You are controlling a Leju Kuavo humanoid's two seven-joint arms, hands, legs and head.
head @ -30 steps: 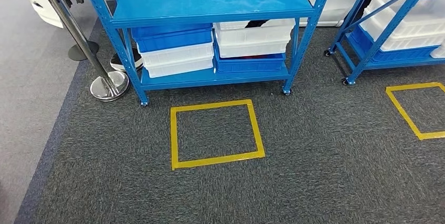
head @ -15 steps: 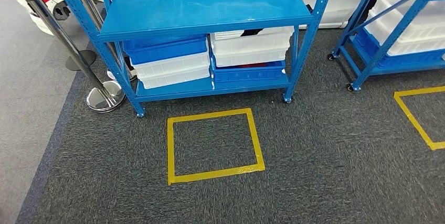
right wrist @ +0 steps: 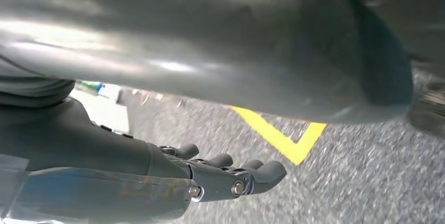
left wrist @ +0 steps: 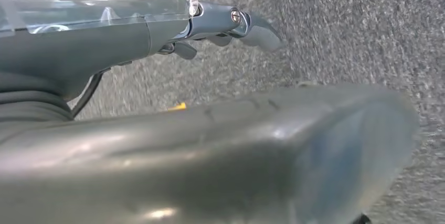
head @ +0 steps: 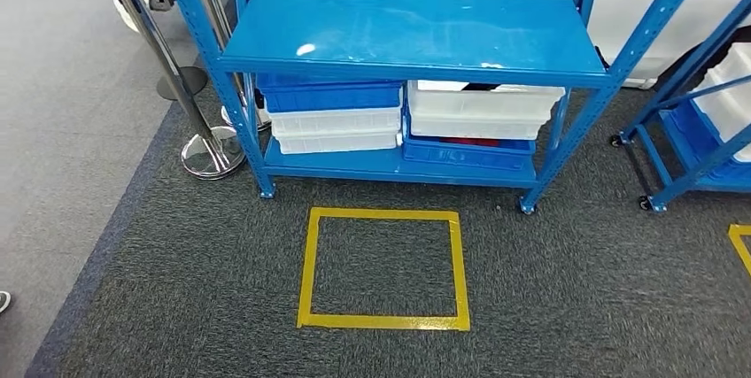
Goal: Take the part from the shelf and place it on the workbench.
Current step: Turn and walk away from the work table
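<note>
While our left hand (left wrist: 225,24) and right hand (right wrist: 225,177) hang over the grey carpet (head: 567,289) with fingers loosely extended, holding nothing, we face the blue shelf (head: 407,37). White and blue bins (head: 335,119) fill its lower tier; we cannot make out the part. A yellow taped square (head: 383,268) lies before it, stanchions (head: 211,150) just beside.

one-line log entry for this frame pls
phase: facing shelf | left hand: holds nothing, over carpet | right hand: holds nothing, over carpet | bins on lower shelf | part: not picked yet
</note>
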